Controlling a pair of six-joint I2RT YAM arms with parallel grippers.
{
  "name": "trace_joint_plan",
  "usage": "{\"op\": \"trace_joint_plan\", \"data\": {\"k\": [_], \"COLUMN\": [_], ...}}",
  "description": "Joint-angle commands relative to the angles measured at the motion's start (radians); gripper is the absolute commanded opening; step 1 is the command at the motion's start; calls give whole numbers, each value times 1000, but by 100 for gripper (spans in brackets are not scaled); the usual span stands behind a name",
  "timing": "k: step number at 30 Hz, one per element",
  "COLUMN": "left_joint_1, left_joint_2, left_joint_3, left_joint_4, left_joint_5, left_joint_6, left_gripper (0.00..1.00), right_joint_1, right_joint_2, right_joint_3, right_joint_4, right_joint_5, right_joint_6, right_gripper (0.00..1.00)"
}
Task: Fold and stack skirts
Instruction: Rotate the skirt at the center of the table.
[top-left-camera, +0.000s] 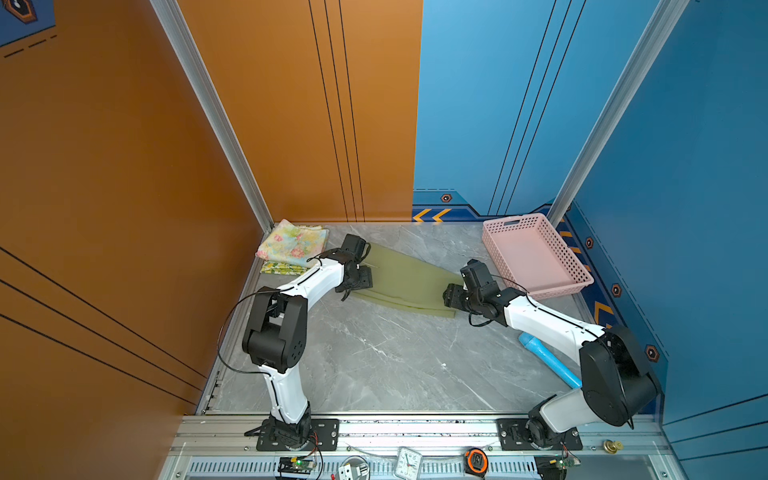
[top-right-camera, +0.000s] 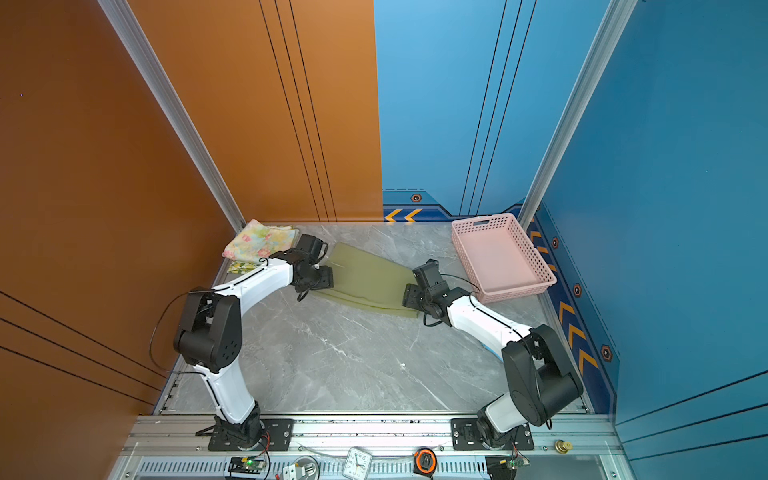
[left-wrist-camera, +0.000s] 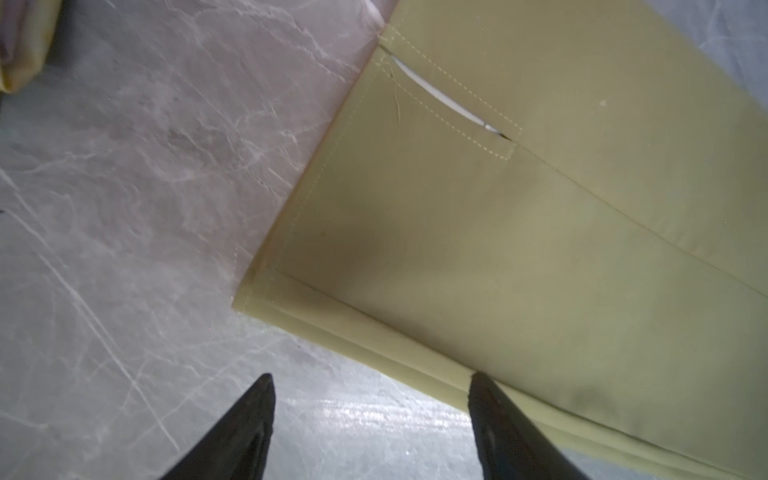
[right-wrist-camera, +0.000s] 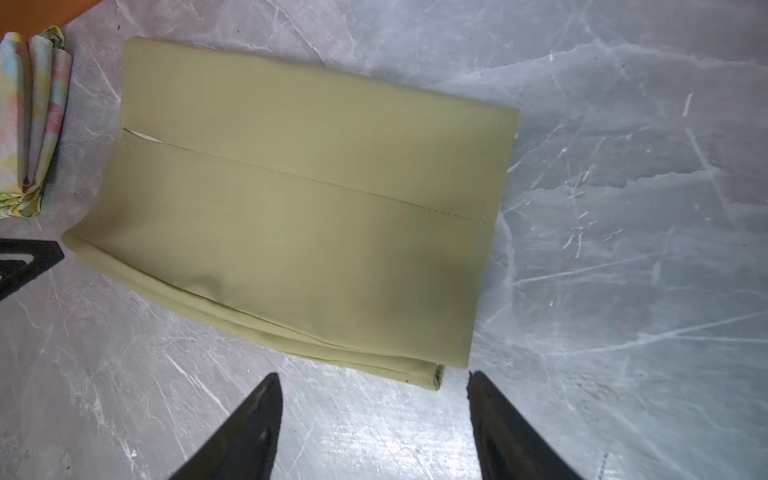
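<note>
The olive green skirt (top-left-camera: 409, 282) (top-right-camera: 365, 280) lies folded flat on the grey marble table, between my two grippers. The left gripper (left-wrist-camera: 372, 376) stands open at the skirt's left end (left-wrist-camera: 519, 228), one fingertip over its layered edge. At the skirt's right near corner (right-wrist-camera: 311, 216) the right gripper (right-wrist-camera: 374, 374) is open too, with only bare table between its fingers. At the back left, the flowered skirt (top-left-camera: 293, 243) sits folded on top of the lemon-print skirt (top-left-camera: 282, 269). Both also show in the right wrist view, the flowered skirt (right-wrist-camera: 33, 112) above the lemon-print skirt (right-wrist-camera: 20, 205).
A pink perforated basket (top-left-camera: 536, 255) stands at the back right, close behind the right arm. A light blue cylinder (top-left-camera: 548, 357) lies near the right wall, partly under that arm. Orange and blue walls close in the table. A clock (top-left-camera: 409, 461) and a tape measure (top-left-camera: 476, 460) sit on the front rail.
</note>
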Motion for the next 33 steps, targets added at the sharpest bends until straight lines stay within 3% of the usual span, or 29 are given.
{"op": "trace_joint_plan", "data": {"k": [1, 7, 9, 13, 17, 20, 25, 33], "left_joint_1": [37, 72, 84, 94, 95, 91, 70, -49], "left_joint_2": [46, 110, 132, 167, 162, 145, 86, -63], "left_joint_3": [50, 84, 90, 97, 72, 42, -55, -267], "left_joint_4": [-41, -40, -40, -39, -38, -38, -12, 79], "left_joint_5": [-10, 32, 55, 79, 73, 74, 58, 30], "left_joint_6": [37, 49, 42, 39, 20, 4, -38, -155], "left_gripper": [75, 72, 67, 48, 18, 9, 0, 0], "right_joint_1": [12, 11, 12, 11, -2, -29, -74, -143], "right_joint_2": [-18, -9, -7, -2, -2, 0, -5, 3], "right_joint_3": [-22, -23, -21, -18, -23, -26, -29, -48], "right_joint_4": [-11, -4, -5, -4, -5, -6, -7, -32], "right_joint_5": [19, 12, 12, 11, 15, 6, -10, -23], "right_joint_6": [-15, -18, -19, -26, -32, -36, -42, -21], "right_gripper": [70, 70, 70, 70, 69, 70, 70, 72]}}
